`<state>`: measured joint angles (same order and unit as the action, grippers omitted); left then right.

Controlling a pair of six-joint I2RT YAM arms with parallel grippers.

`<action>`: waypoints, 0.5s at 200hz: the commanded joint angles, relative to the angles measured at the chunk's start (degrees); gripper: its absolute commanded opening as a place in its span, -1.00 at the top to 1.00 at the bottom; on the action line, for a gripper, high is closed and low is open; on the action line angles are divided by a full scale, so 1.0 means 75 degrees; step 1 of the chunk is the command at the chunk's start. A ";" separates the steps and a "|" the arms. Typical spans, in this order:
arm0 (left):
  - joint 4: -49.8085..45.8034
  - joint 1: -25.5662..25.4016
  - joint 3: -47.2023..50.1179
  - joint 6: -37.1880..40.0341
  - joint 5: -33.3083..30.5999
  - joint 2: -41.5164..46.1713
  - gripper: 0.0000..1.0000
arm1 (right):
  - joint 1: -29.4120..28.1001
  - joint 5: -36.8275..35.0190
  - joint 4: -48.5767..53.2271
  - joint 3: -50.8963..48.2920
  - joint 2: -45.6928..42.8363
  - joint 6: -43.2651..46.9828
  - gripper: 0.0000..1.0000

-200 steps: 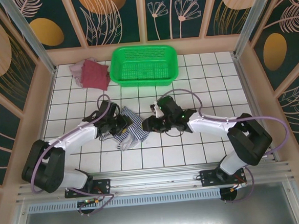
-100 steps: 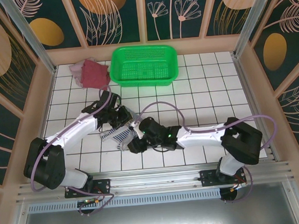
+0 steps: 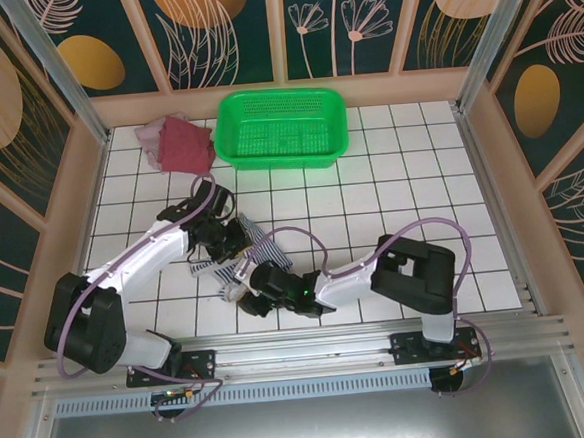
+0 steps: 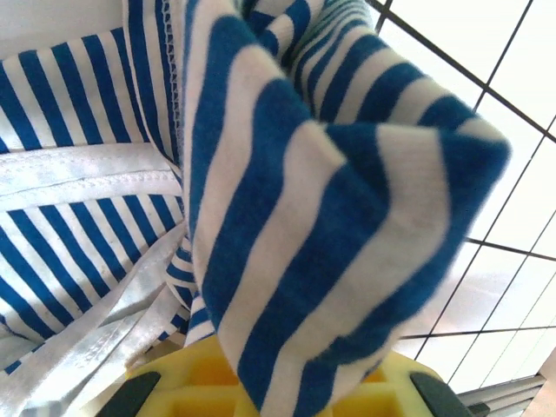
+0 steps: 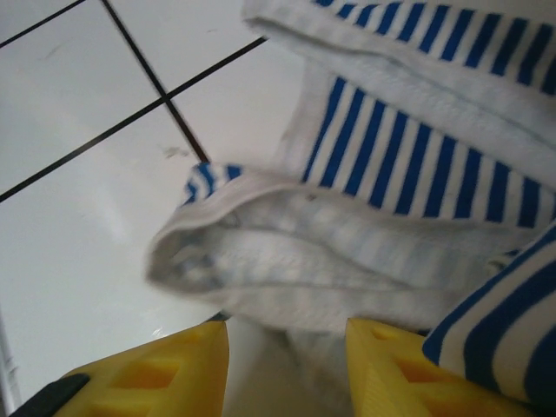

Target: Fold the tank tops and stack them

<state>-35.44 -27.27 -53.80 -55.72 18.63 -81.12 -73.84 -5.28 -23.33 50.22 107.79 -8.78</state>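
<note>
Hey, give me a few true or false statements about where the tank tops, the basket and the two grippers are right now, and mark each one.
1. The left gripper is shut on the striped tank top. True.
2. The right gripper is clamped on cloth. False: it is open, with the striped top's folded hem just ahead of it.
3. The maroon tank top lies in the green basket. False: it lies on the table left of the basket, on top of the pink tank top.
4. The green basket sits at the table's far edge. True.
</note>
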 commanded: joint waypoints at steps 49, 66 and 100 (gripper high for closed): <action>-0.1822 0.0034 -0.0894 0.0165 -0.0584 0.0581 0.76 | 0.0009 -0.0906 0.0081 0.0095 0.0491 0.0003 0.22; -0.2398 0.0044 -0.0923 0.0176 -0.0766 0.0764 0.77 | 0.0013 -0.0926 0.0087 -0.0017 0.0429 0.0010 0.22; -0.2602 0.0047 -0.0375 -0.0133 -0.0656 0.1355 0.80 | 0.0045 -0.0867 0.0235 -0.0049 0.0219 -0.0009 0.22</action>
<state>-49.04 -27.27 -58.48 -55.33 14.48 -74.28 -73.93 -9.72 -23.86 50.74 110.30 -7.94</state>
